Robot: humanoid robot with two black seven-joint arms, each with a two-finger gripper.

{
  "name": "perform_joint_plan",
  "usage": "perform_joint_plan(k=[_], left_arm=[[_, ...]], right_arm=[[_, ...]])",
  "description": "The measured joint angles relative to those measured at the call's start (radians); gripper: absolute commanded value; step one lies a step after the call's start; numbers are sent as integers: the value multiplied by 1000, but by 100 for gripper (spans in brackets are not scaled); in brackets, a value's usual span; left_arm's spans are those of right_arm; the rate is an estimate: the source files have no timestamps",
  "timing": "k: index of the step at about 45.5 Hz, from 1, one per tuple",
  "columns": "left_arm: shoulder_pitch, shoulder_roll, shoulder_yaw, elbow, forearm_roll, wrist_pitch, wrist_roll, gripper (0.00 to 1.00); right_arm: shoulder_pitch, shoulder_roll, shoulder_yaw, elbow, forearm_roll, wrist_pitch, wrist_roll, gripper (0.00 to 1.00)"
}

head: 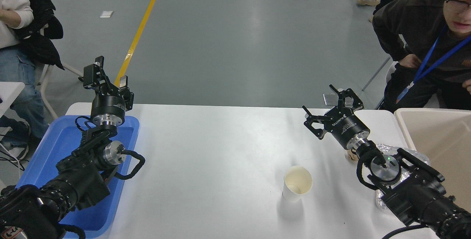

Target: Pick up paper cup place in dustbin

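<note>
A small white paper cup (296, 184) with a cream inside stands upright on the white table (220, 158), right of centre near the front. The beige dustbin (438, 136) stands at the table's right edge, partly cut off by the frame. My right gripper (328, 112) is open and empty, raised above the table behind and to the right of the cup, well apart from it. My left gripper (108, 74) is open and empty, parked level over the blue tray at the left.
A shallow blue tray (44, 158) lies at the table's left end under my left arm. A crinkled silver foil bag (390, 150) lies under my right arm. A person sits at the far right, another at the far left.
</note>
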State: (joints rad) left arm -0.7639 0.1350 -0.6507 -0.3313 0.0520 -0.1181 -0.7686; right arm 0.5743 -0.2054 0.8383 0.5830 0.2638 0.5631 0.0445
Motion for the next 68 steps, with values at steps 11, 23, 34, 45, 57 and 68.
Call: perform_joint_plan(k=[11, 23, 34, 45, 57, 68], left_arm=[[0, -1, -1, 0, 0, 0, 2, 100], [-1, 1, 1, 0, 0, 0, 1, 100], [-1, 3, 2, 0, 0, 0, 0, 100], [0, 3, 2, 0, -1, 0, 0, 100], [0, 3, 1, 0, 0, 0, 0, 100], [-1, 4, 0, 0, 0, 0, 0, 100]], right_arm=[[4, 0, -2, 1, -1, 1, 0, 100], [31, -4, -7, 5, -46, 0, 0, 100], [151, -59, -90, 13, -218, 1, -32, 100], [375, -173, -337, 31, -419, 1, -58, 100], [677, -263, -821, 108, -566, 1, -64, 100], [984, -271, -1306, 274, -617, 2, -60, 100]])
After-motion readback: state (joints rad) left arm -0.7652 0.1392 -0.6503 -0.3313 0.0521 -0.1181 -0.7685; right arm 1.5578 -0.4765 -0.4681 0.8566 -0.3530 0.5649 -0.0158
